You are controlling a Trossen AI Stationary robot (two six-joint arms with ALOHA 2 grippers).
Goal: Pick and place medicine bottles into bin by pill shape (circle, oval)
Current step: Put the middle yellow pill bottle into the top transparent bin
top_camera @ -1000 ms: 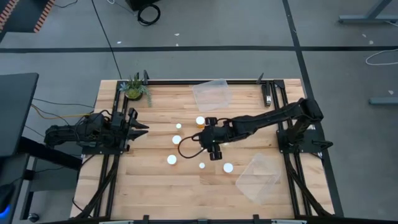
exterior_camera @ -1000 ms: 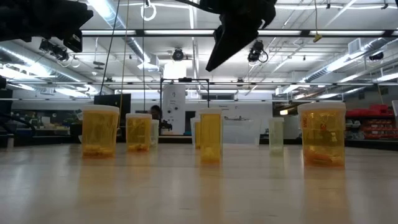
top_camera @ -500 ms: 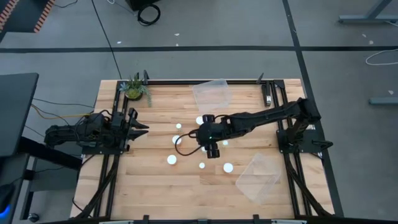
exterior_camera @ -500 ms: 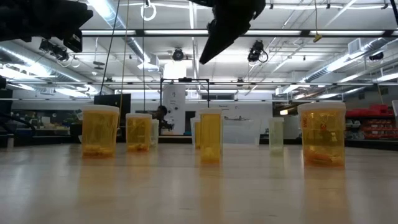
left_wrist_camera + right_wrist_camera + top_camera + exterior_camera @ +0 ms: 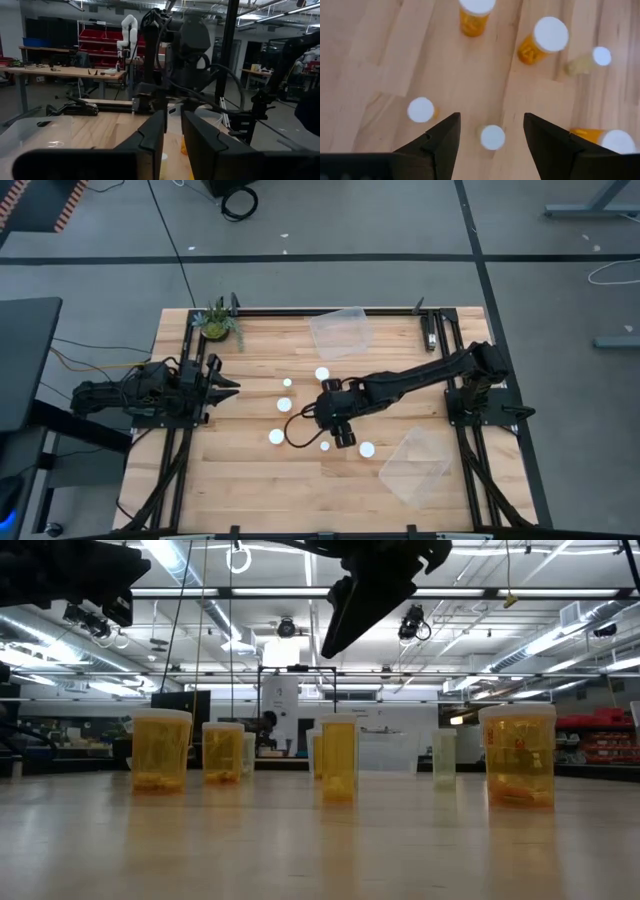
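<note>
Robotics lab/workshop: red parts bins (image 5: 102, 37), white robot arm (image 5: 126, 31), workbenches (image 5: 65, 72), ceiling strip lights (image 5: 300, 592).

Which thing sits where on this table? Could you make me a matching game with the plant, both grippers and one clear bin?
Places are as seen in the high view.

Things:
1. potted plant
2. right gripper
3. left gripper
4. lower clear bin

Places:
A. at the table's left edge, waiting
B. top-left corner of the table
C. bottom-right part of the table
D. open, above the medicine bottles mid-table

Pairs: 1-B, 2-D, 3-A, 4-C
</note>
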